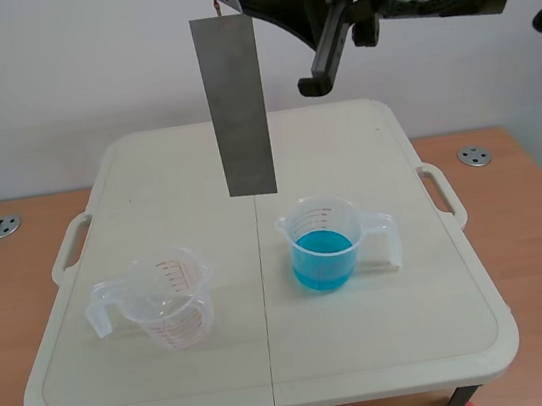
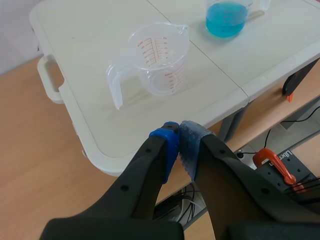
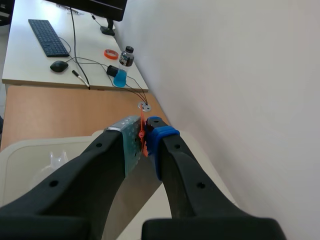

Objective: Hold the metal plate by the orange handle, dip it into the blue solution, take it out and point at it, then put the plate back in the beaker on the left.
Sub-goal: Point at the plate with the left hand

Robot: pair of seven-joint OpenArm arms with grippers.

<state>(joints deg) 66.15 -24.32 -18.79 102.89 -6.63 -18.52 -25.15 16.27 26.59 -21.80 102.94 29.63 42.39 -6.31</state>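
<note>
One metal plate (image 1: 234,107) in right gripper (image 3: 145,132), lower edge high over table (image 1: 365,149).

Matt grey metal plate (image 1: 235,107)

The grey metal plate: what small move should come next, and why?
Probably shift the right end effector toward the clear beaker of blue solution: the flat grey metal plate hangs high, its lower edge seemingly left of that beaker, not over it.
</note>
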